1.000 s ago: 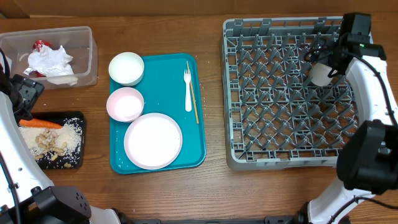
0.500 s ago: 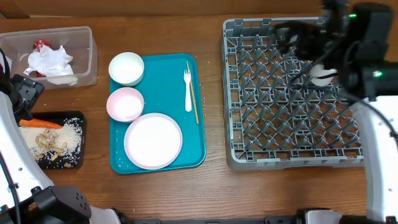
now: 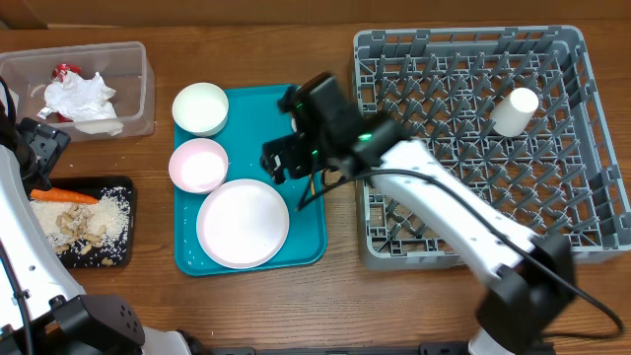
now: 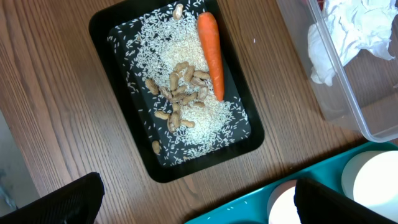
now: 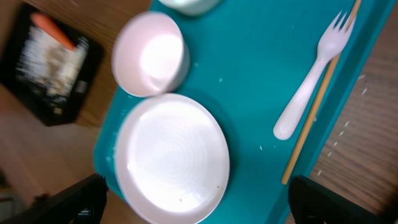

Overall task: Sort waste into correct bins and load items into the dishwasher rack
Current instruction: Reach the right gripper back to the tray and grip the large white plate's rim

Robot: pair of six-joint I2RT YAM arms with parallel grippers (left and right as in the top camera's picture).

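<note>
- While the cup (image 3: pixel 516 110) lies inside the rack (image 3: pixel 592 219), the right gripper (image 3: pixel 291 173) hangs over the teal tray (image 3: pixel 251 108), jaws apart and empty.
- Step in hand, as judged: loading dishes. The fork (image 5: pixel 308 87) and stick (image 5: pixel 317 106) lie side by side on that tray, beside the plate (image 3: pixel 243 224).
- The next move calls for a descent to the plate's right rim, clear of the stick.
- Left gripper (image 4: pixel 199 205) is spread wide, empty, above the black tray (image 4: pixel 163 174) of food scraps.

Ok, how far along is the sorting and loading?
Done: napkin and wrapper in the tub, carrot and rice in the black tray, cup lying in the rack. In hand: nothing; the right gripper hangs open over the teal tray. To go: plate, two bowls, fork and stick on that tray.
</note>
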